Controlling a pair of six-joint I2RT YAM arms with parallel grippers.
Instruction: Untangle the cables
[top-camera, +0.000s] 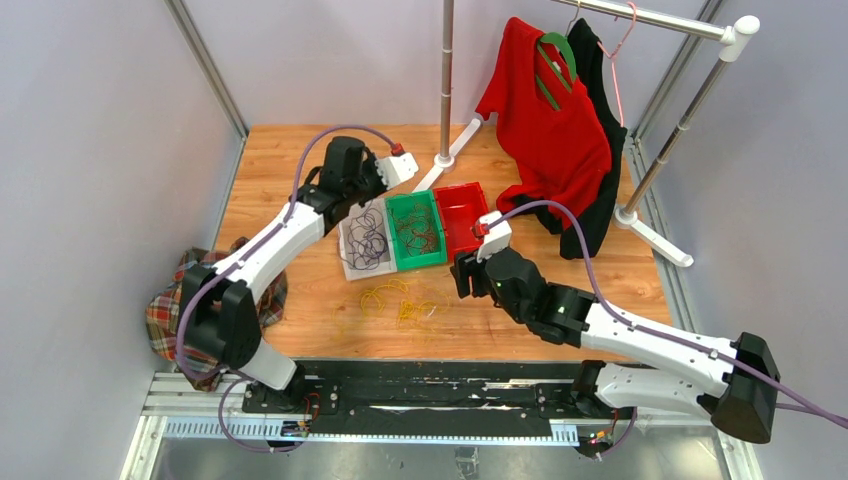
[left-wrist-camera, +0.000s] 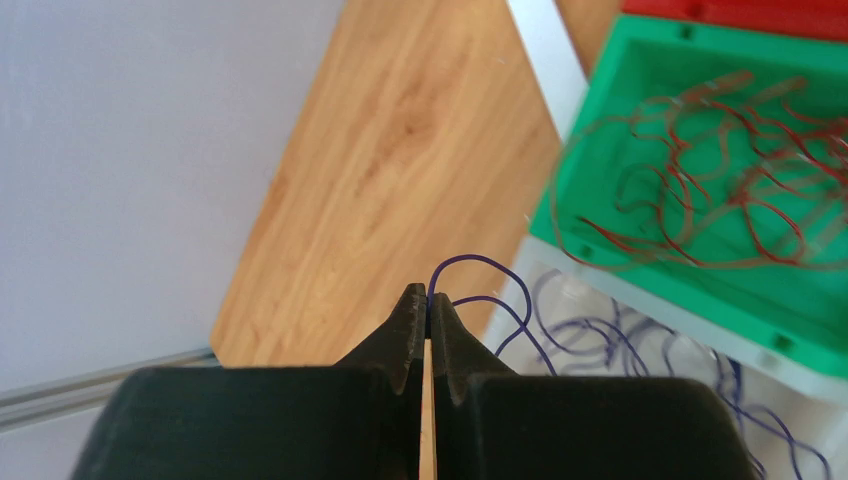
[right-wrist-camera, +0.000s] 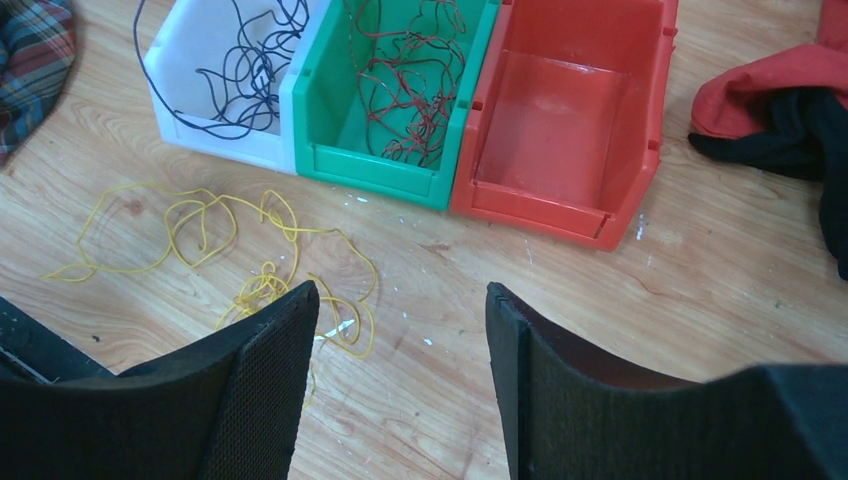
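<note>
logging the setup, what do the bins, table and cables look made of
Bins: moulded plastic, slightly glossy, with uniform colour and stepped rims.
Table: wood or wood-look laminate, satin; grain and knots show.
Cables: thin wire, probably plastic-coated; they hold kinked loops in solid colours.

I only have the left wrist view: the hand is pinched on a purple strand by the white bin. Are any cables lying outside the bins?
Observer: Yes. The yellow cables lie in a loose tangle on the table, on the robot's side of the white bin and the green bin.
Operator: Is the other arm working on them?
Observer: No. The right hand is open and holds nothing; it hangs above the table with the tangle just beside it.
Operator: I see only a red edge past the green bin. Anything in that third bin?
Observer: Nothing. The red bin is empty.
</note>
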